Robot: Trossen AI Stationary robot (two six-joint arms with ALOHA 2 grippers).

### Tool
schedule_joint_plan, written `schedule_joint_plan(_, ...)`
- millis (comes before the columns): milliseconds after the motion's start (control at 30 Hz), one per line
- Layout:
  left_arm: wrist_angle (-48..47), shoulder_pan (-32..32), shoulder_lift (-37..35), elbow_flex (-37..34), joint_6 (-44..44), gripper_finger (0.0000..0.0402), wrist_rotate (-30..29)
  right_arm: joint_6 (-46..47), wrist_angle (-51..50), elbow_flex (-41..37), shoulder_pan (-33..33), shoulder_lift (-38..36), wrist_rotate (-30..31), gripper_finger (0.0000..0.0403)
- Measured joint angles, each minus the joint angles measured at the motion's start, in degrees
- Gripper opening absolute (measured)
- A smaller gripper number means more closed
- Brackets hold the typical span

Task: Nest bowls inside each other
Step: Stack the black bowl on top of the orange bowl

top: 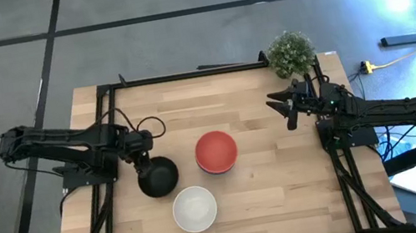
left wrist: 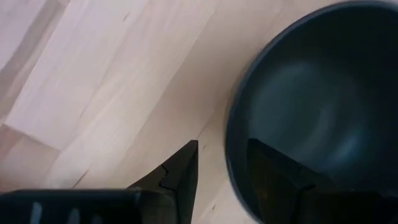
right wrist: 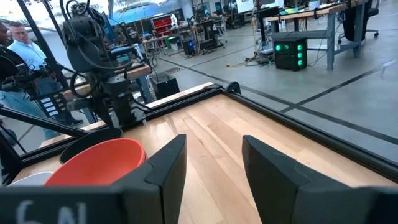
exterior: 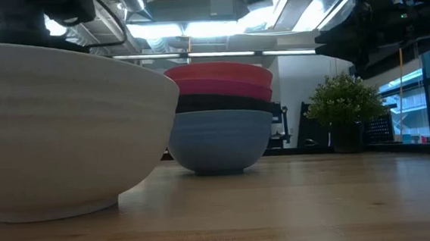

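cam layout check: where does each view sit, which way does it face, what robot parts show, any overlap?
High: overhead, straight down on table; both arms, left pincer at black bowl, right pincer near plant.
Low: table height, level across; white bowl, bowl stack.
Left wrist: fingers straddle black bowl rim.
Right wrist: open fingers, red bowl, left arm beyond.
Shared: high and low both show stack, white bowl, plant.
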Motion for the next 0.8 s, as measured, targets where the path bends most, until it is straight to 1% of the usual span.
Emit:
schedule_joint_plan(267,0.9,-0.1,0.2,-0.1,-0.2,0.0133,2.1,0.0,0.7,0.0,0.0,0.0,0.0,0.0158)
schedule_joint_plan(800,0.9,-0.1,0.2,-0.2,-0.4,0.0133,1.5,-0.1,0.7,0.0,0.0,0.0,0.0,0.0158)
